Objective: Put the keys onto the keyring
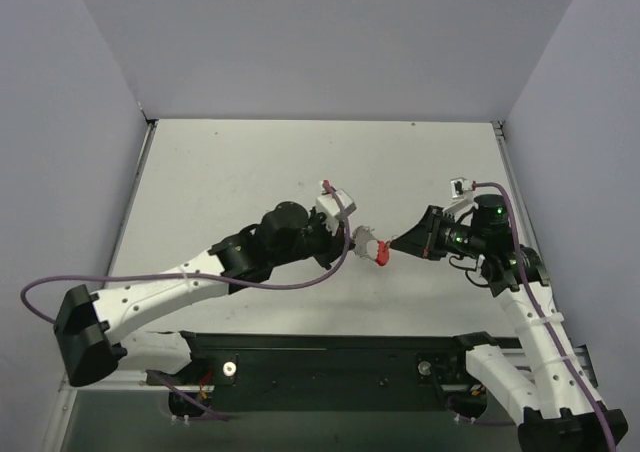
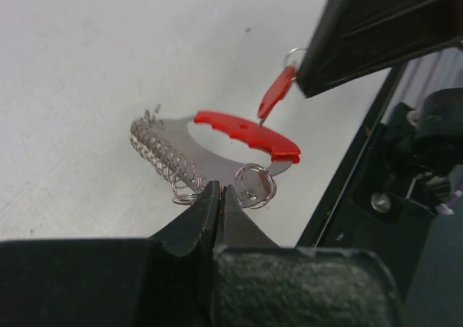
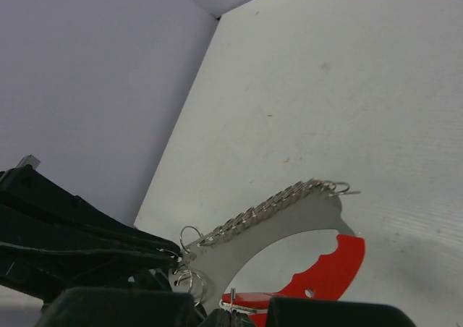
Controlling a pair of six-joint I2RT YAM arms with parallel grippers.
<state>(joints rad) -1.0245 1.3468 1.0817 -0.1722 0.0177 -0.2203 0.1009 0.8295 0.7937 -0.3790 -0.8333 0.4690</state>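
Keyring (image 2: 249, 128) sits at the centre of the top view, between the two arms. In the left wrist view it lies mid-frame, a silver crescent with a red band and a row of small wire loops along its edge. The left gripper (image 2: 219, 195) has its jaws together, pinching the thin silver edge beside two of those loops. The key (image 2: 278, 92) hangs at the upper right of that view, its red head running under the right gripper (image 1: 393, 244), whose jaws are clamped on it, and its tip touches the red band.

Both grips look slim (a plate edge on one side, a tiny key on the other). A sideways push from the key could pivot the crescent in the left jaws or pull it free onto the table (image 2: 87, 88). The key itself may twist in the right jaws and miss the loops.
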